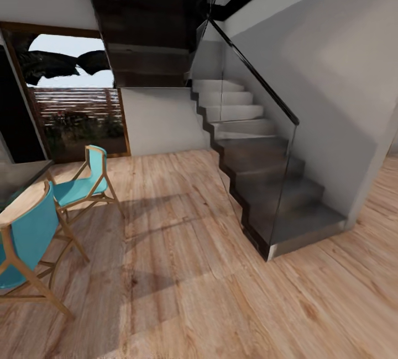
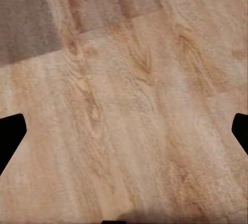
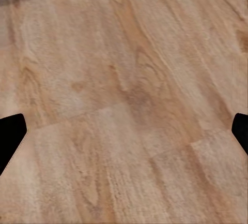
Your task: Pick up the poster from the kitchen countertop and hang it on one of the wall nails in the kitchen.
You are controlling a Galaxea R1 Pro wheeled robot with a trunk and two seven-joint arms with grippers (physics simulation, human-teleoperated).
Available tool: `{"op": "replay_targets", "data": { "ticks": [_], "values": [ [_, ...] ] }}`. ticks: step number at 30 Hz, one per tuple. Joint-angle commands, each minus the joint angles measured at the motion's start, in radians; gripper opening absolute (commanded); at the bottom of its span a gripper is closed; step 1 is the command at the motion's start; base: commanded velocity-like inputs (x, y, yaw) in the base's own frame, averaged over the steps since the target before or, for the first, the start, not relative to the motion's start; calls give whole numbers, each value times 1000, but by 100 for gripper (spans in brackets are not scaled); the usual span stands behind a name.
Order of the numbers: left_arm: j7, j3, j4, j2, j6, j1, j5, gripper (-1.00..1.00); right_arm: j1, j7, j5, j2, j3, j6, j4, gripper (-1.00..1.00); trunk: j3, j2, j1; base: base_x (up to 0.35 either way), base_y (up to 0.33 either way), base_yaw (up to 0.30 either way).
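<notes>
The poster, the kitchen countertop and the wall nails are out of view. In the left wrist view my left gripper is open, its dark fingertips standing far apart over bare wooden floor. My right gripper is open too, with its fingertips spread wide above floor planks. Neither holds anything.
A dark staircase with a glass balustrade rises at centre right. At the left, two turquoise chairs with wooden frames stand by a table edge. Behind them is a large window. Wooden floor stretches ahead.
</notes>
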Motion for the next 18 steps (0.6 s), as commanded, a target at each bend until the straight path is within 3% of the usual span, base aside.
{"op": "replay_targets", "data": {
  "ticks": [1,10,18],
  "values": [
    [1,1,-1,0,-2,0,0,100,-1,0,1,0,0,-3,1,100,-1,0,0,0,0,293],
    [1,1,-1,0,-2,0,-1,100,-1,0,1,0,0,-3,1,100,-1,0,0,0,0,280],
    [-1,1,-1,0,-1,0,-1,100,0,3,1,-1,0,-3,1,100,-1,0,0,-80,-91,84]
  ]
}}
